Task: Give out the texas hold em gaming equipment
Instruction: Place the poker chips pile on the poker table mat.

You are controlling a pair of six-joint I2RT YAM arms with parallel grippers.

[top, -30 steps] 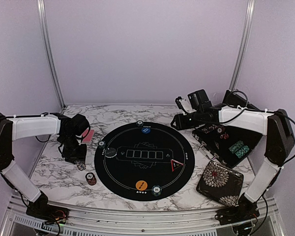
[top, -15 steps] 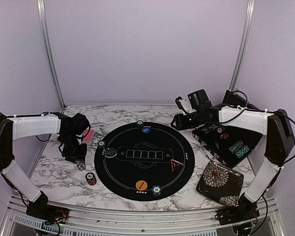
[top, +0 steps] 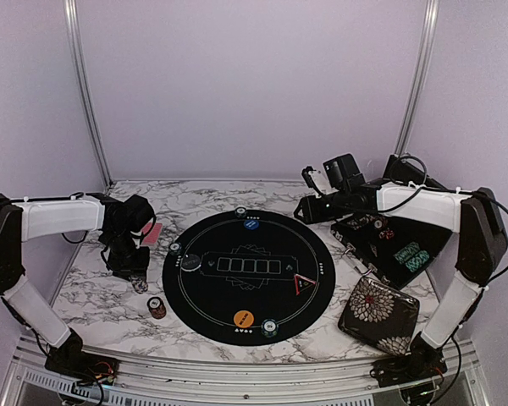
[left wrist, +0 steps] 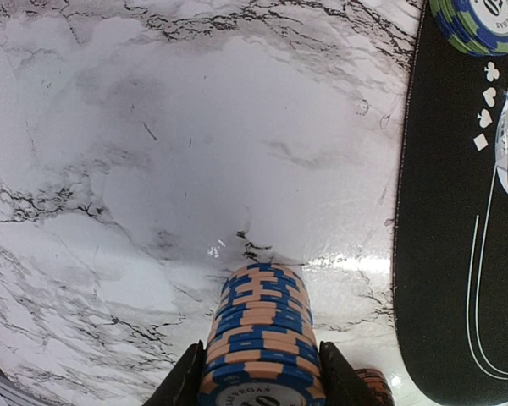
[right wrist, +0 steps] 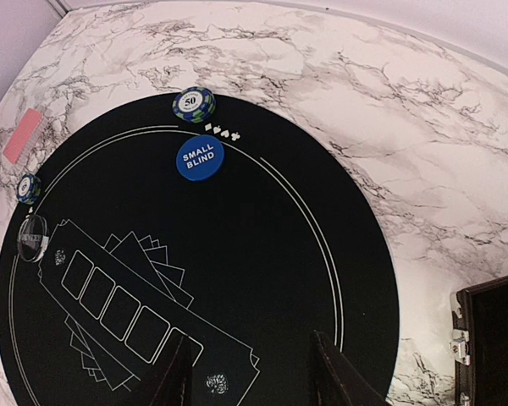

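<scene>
Left claw [left wrist: 262, 385]: shut tight on the blue-and-orange chip stack [left wrist: 261, 326], one finger on each side of the column. It is over bare marble just beside the mat's left edge; I cannot tell whether the stack rests on the table or hangs clear.
Right claw [right wrist: 250, 372]: jaws apart with nothing between them, hovering above the far right part of the mat.
Table [top: 93, 296]: white marble pattern.
Mat [top: 248, 275]: round and black, with small stacks and buttons along its rim.
Case [top: 398, 249]: black, lying open at the right with more chips inside.
Handling: the stack is probably dense and stiff, but its discs are loose and slick-edged — they may shear or spill if tilted. It is best pinched mid-height across the width and kept upright.
Small blind button [right wrist: 200, 158]: blue, just inside the far rim.
</scene>
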